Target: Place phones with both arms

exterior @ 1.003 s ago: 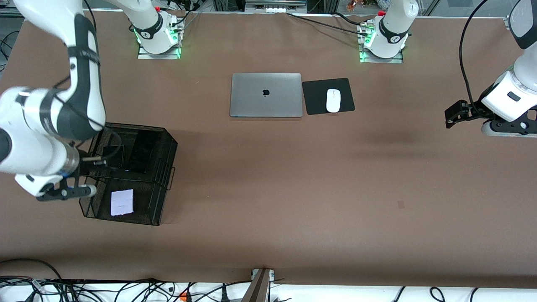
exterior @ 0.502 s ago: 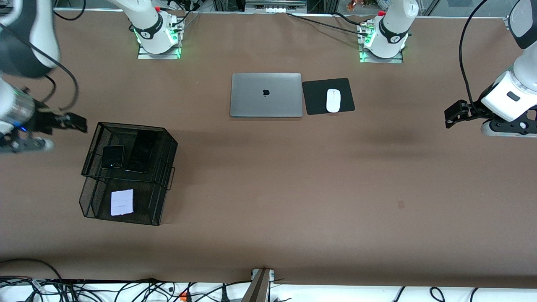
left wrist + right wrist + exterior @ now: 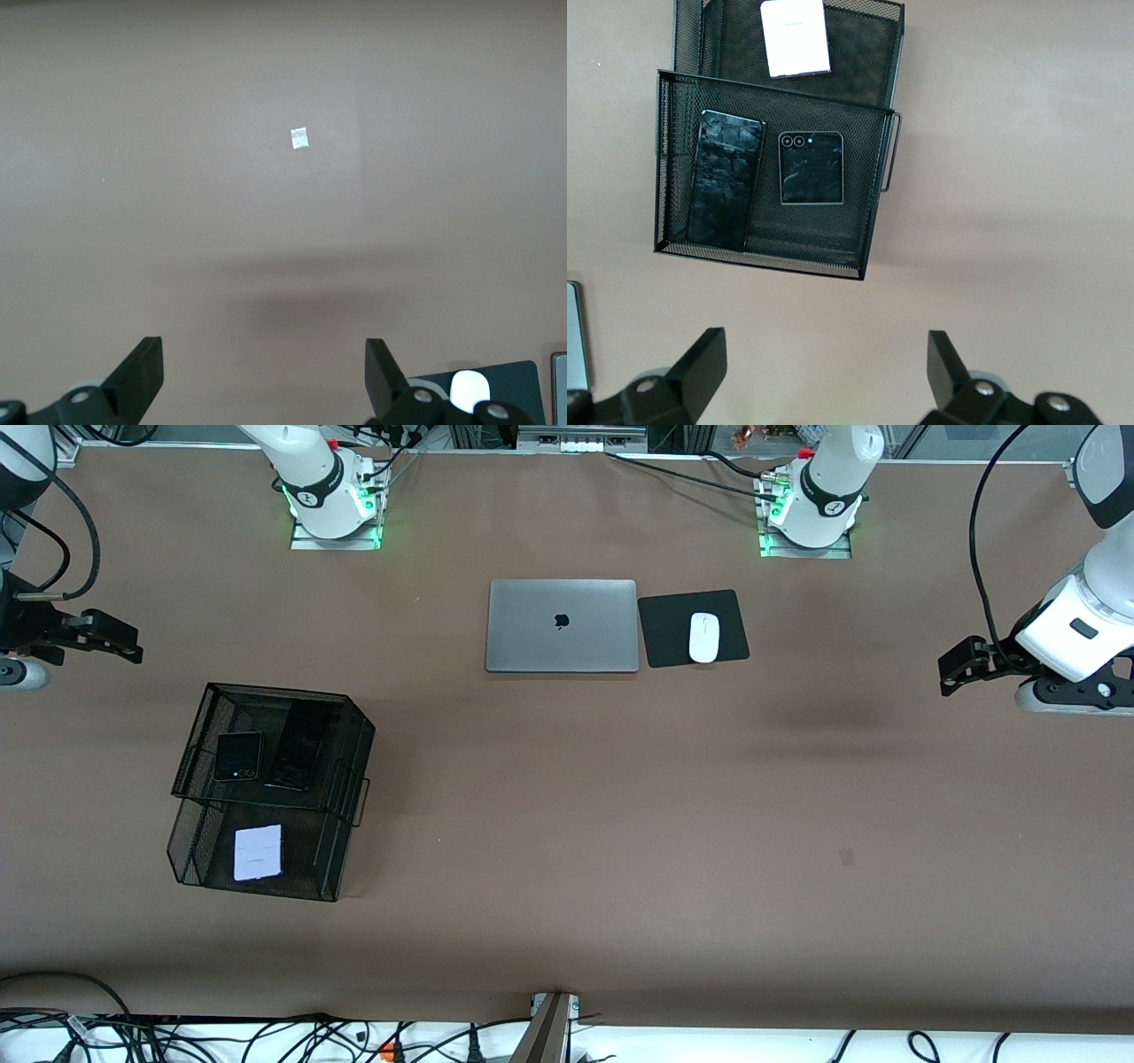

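Spanning the front view: brown table (image 3: 567, 824); two-tier black mesh tray (image 3: 350, 762) toward the right arm's end, upper tier holding squarish black phone (image 3: 237, 755) beside slim black phone (image 3: 297, 755), lower tier the white phone (image 3: 258, 852); laptop (image 3: 562, 625), mouse (image 3: 703, 637) on black pad (image 3: 663, 629). Left wrist view: left gripper (image 3: 264, 376) spread, empty, over bare table. Right wrist view: right gripper (image 3: 826, 370) spread, empty, beside the tray

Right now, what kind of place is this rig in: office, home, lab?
Most likely a robotics lab staged as a desk. Two arms are bolted to a brown table on green-lit bases, loose cables run along its edge, and a laptop, a mouse and a mesh tray of phones are laid out as props.
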Controlling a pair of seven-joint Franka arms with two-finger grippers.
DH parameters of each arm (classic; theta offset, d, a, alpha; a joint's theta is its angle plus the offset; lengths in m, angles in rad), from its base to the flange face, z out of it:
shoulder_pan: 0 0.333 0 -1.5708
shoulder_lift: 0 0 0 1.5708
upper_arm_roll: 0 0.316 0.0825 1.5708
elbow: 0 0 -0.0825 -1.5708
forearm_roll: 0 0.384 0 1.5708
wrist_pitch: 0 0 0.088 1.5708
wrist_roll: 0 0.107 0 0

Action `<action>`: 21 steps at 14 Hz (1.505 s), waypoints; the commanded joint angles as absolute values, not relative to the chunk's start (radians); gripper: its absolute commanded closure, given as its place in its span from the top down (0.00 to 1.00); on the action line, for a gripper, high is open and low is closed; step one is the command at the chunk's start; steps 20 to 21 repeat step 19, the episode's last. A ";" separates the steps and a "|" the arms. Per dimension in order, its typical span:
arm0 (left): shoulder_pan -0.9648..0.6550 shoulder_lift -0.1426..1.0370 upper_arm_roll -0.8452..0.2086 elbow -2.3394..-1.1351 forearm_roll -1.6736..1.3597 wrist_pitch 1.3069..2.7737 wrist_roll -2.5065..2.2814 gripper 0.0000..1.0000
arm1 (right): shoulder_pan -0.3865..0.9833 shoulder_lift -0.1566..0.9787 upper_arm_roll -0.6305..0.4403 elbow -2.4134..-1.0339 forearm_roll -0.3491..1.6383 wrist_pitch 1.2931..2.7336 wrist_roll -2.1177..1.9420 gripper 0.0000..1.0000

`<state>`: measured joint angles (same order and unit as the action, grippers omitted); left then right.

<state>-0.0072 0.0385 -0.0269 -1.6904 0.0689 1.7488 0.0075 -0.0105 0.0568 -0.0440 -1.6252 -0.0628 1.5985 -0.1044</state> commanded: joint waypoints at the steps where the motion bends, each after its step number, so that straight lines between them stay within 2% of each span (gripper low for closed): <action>1: -0.011 0.040 -0.025 -1.674 0.057 1.738 0.012 1.00 | -0.032 0.026 -0.020 -1.641 -0.074 1.579 -0.080 1.00; 21: -0.003 0.040 -0.025 -1.674 0.055 1.736 0.017 1.00 | -0.018 0.034 -0.046 -1.620 0.012 1.572 -0.084 1.00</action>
